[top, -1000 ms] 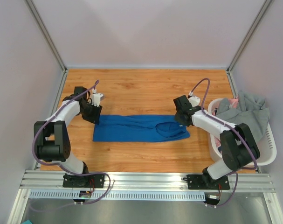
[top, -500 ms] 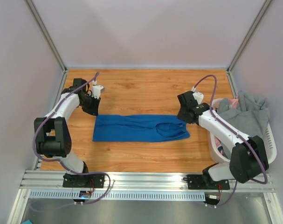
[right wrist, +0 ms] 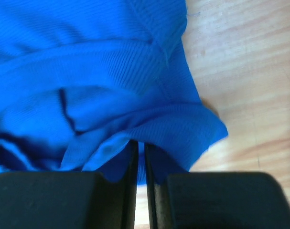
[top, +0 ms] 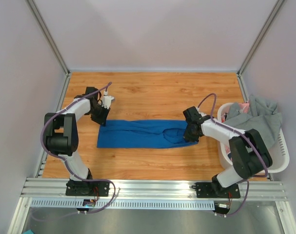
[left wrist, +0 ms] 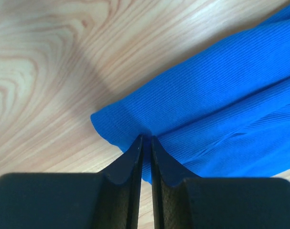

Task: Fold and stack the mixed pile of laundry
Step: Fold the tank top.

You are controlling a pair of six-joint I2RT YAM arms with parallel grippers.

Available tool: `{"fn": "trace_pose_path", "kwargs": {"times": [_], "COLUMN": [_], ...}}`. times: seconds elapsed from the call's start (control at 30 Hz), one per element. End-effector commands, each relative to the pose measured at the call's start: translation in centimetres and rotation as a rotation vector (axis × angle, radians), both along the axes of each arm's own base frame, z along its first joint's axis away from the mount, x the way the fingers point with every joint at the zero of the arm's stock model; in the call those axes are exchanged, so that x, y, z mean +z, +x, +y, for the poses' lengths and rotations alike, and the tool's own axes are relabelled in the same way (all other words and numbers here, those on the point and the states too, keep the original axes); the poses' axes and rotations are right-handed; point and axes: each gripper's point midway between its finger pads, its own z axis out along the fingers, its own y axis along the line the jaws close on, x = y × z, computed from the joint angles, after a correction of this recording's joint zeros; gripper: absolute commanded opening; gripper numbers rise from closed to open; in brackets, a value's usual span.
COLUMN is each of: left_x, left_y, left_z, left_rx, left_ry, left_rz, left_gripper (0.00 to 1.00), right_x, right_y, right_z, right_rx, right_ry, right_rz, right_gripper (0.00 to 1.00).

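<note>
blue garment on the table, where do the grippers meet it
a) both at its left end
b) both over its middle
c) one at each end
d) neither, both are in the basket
c: the left gripper is closed on the left end of the blue garment, and the right gripper is closed on its right end.

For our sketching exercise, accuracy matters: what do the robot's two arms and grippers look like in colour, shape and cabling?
The left arm and right arm have white links joined by bulky black joint housings. A purple cable loops along each. The left gripper and right gripper each carry two black, flat fingers tapering to narrow tips. No markings show.
</note>
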Motion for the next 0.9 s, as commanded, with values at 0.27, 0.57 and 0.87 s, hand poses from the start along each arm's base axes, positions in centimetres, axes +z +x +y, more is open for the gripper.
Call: {"fn": "trace_pose_path", "kwargs": {"times": [0.27, 0.57, 0.87], "left_x": [0.7, 3.9, 3.1], "left_y": [-3.6, -9.9, -9.6], "left_z": [-1.3, -2.0, -1.9], "left_rx": [-0.071, -0.177, -0.139], "left_ry": [-0.078, -0.135, -0.130], "left_rz": [0.030, 0.124, 0.142], "left_gripper": [0.31, 0.55, 0.56], "right_x": [-2.8, -2.1, 5.0], "right_y": [9.1, 23.2, 31.7], "right_z": [-0.9, 3.2, 8.3], "right_rx": [-0.041, 0.047, 0.175], "right_ry": [-0.011, 0.042, 0.242], "right_rz": [-0.032, -0.032, -0.265], "right_gripper": [0.08, 0.11, 0.26]}}
